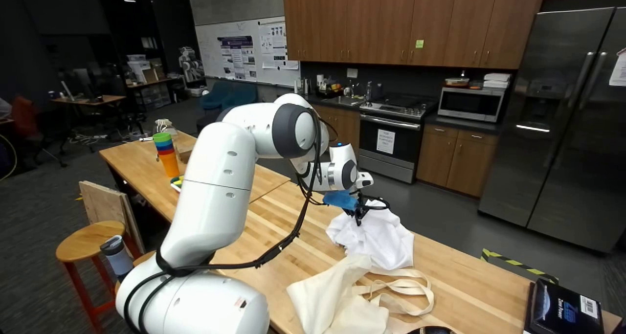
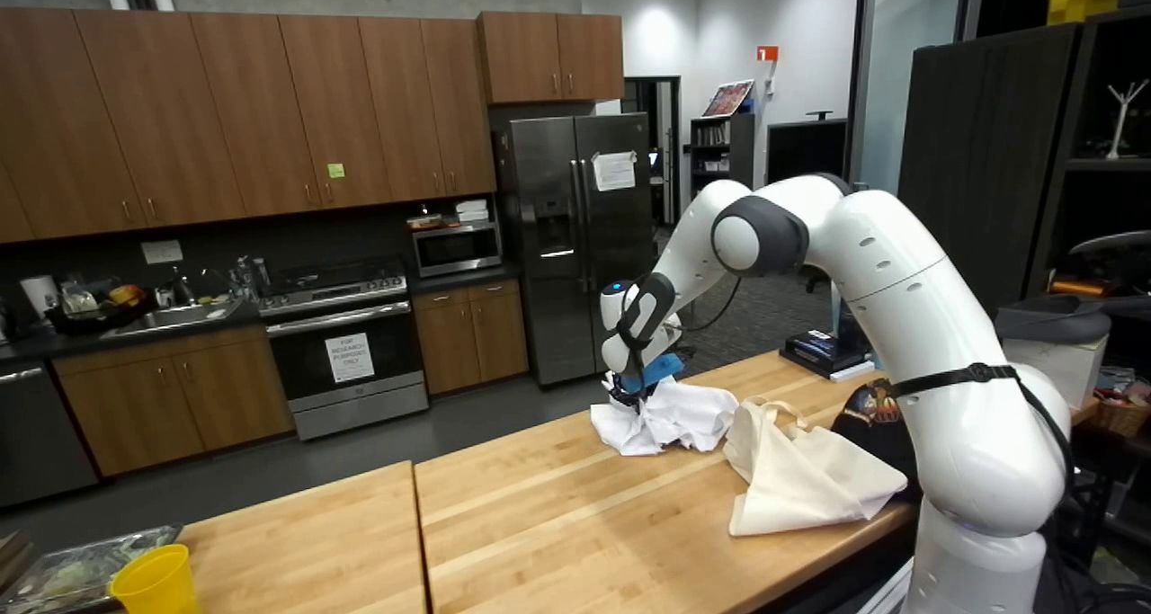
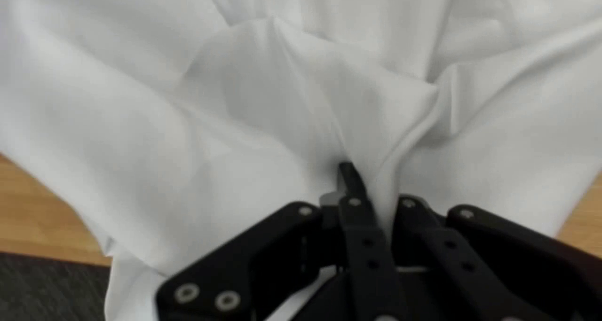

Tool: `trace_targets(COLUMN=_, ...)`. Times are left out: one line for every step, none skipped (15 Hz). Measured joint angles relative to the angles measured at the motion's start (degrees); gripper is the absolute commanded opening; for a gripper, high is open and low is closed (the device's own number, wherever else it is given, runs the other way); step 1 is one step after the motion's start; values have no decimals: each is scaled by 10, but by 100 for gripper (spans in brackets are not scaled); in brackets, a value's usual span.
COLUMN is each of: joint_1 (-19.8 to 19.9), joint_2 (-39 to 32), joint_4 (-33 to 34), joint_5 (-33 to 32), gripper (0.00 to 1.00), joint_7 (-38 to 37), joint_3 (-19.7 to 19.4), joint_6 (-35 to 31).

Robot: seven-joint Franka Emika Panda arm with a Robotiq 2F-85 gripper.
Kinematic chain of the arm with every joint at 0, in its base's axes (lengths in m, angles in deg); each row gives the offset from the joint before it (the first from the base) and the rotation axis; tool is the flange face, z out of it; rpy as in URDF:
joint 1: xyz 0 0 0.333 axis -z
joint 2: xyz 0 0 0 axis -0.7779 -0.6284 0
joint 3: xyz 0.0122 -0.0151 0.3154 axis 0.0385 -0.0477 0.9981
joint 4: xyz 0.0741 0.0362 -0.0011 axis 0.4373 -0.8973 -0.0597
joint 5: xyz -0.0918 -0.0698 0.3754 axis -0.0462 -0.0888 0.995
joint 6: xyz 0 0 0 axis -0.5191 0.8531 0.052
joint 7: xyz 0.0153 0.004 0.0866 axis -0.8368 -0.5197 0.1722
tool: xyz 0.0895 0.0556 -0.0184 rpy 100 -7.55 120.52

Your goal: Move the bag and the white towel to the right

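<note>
White towel [image 1: 384, 241] lies on wooden table [image 1: 479, 290], near its edge, crumpled in loose heap. Cloth looks thin and smooth, with many soft folds, greyish in their shadows. In wrist view, gripper [image 3: 380, 187] has fingers close together, pinching narrow fold of towel between them. Cream bag [image 2: 800, 484] rests just beside towel, slack and creased, its long straps lying in loose loops. Whether bag touches towel, I cannot tell.

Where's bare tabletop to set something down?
Bare wood lies between the table seam and the white towel; another patch lies between the bag and black box. Crowded: around the fingers, closed on the towel, and where towel and bag lie close.
</note>
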State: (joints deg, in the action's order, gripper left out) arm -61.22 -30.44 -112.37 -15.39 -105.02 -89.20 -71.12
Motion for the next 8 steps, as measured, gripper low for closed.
trace_targets(joint_1=-8, joint_2=16, joint_4=-7, joint_5=-19, gripper=2, joint_7=-3, joint_3=-8, joint_6=5)
trace_targets(joint_1=-16, joint_2=38, joint_4=-18, joint_5=-42, gripper=2, joint_7=-12, joint_3=-16, joint_6=6)
trace_targets(joint_1=-24, joint_2=61, joint_4=-32, joint_5=-70, gripper=2, joint_7=-26, joint_3=-26, joint_6=6)
trace_targets(joint_1=-33, joint_2=88, joint_4=-47, joint_5=-102, gripper=2, joint_7=-48, joint_3=-37, joint_6=6)
trace_targets(joint_1=-42, joint_2=116, joint_4=-63, joint_5=-138, gripper=2, joint_7=-75, joint_3=-48, joint_6=5)
trace_targets(joint_1=-48, joint_2=146, joint_4=-81, joint_5=-179, gripper=2, joint_7=-107, joint_3=-58, joint_6=5)
trace_targets(joint_1=-52, joint_2=176, joint_4=-98, joint_5=-222, gripper=2, joint_7=-143, joint_3=-65, joint_6=5)
trace_targets(joint_1=-52, joint_2=207, joint_4=-115, joint_5=-269, gripper=2, joint_7=-183, joint_3=-69, joint_6=6)
